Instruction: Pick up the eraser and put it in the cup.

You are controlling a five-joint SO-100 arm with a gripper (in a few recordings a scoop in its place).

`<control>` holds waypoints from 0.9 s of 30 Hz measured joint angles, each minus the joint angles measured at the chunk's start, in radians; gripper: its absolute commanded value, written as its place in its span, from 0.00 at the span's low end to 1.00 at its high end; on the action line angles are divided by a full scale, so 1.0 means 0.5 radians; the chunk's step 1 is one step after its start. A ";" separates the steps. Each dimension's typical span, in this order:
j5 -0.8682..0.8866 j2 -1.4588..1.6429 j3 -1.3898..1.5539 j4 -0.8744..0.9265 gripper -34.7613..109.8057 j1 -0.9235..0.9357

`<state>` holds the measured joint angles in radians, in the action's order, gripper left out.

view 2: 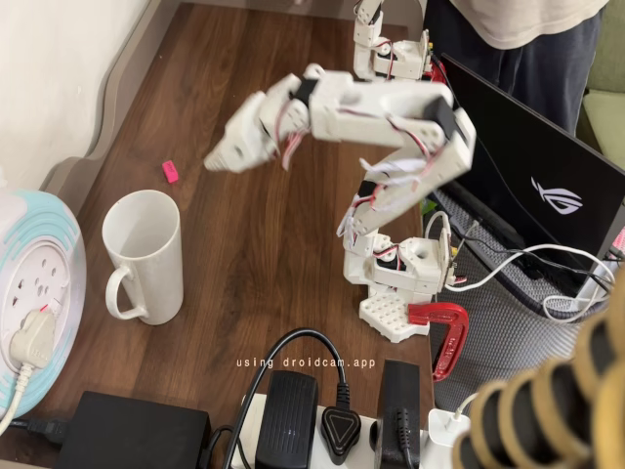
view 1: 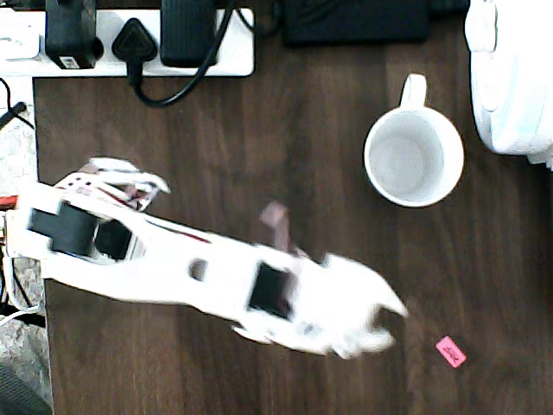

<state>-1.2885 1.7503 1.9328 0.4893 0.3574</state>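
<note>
The white fingers [view 1: 390,322] of the arm [view 1: 190,268] are blurred in the overhead view; two pointed tips stand slightly apart with nothing between them, so they appear released and empty, though the exact width of the gap cannot be told. In the fixed view the gripper [view 2: 217,159] hangs above the table [view 2: 264,244], its tips pointing down toward the picture's left, clear of the wood.

The eraser [view 1: 450,351], a small pink-red block with a dark mark on top, lies flat on the dark wooden table [view 1: 285,147], near the fingers but apart from them, to their right and slightly lower in the overhead view. In the fixed view the eraser [view 2: 171,172] lies just left of the fingertips and beyond the cup.

The cup [view 1: 414,156], a white mug with its handle toward the picture's top, stands upright and empty, well apart from the eraser, higher in the overhead view. In the fixed view the cup [view 2: 144,256] shows its handle at lower left.

The arm's base [view 2: 395,283] is fixed at the table's edge by a red clamp [view 2: 444,332]. A white power strip [view 1: 130,39] with black plugs lies along the top of the overhead view, and a large white appliance [view 1: 510,78] occupies the upper right corner. A person [view 2: 518,39] stands behind the table.
</note>
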 measured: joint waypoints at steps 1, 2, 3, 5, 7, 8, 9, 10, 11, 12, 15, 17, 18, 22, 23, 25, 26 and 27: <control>0.049 -0.120 -0.135 0.000 0.36 0.012; 0.095 -0.227 -0.245 0.000 0.36 0.021; 0.141 -0.341 -0.365 0.000 0.36 0.028; 0.215 -0.537 -0.571 0.000 0.36 0.021; 0.255 -0.703 -0.758 0.006 0.36 0.015; 0.276 -0.767 -0.831 0.043 0.36 0.015; 0.301 -0.816 -0.865 0.067 0.36 0.012; 0.319 -0.887 -0.923 0.104 0.36 0.009; 0.353 -0.951 -0.966 0.141 0.36 0.006; 0.374 -0.991 -0.997 0.160 0.36 0.006; 0.466 -1.135 -1.126 0.270 0.37 0.012; 0.509 -1.243 -1.249 0.341 0.37 0.012; 0.531 -1.289 -1.304 0.374 0.37 0.009; 0.568 -1.482 -1.580 0.463 0.37 0.009; 0.571 -1.503 -1.608 0.472 0.37 0.012; 0.580 -1.565 -1.709 0.482 0.37 0.021; 0.583 -1.592 -1.752 0.497 0.37 0.025; 0.583 -1.620 -1.792 0.509 0.37 0.028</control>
<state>-0.9971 0.9403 1.0370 0.7440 0.3712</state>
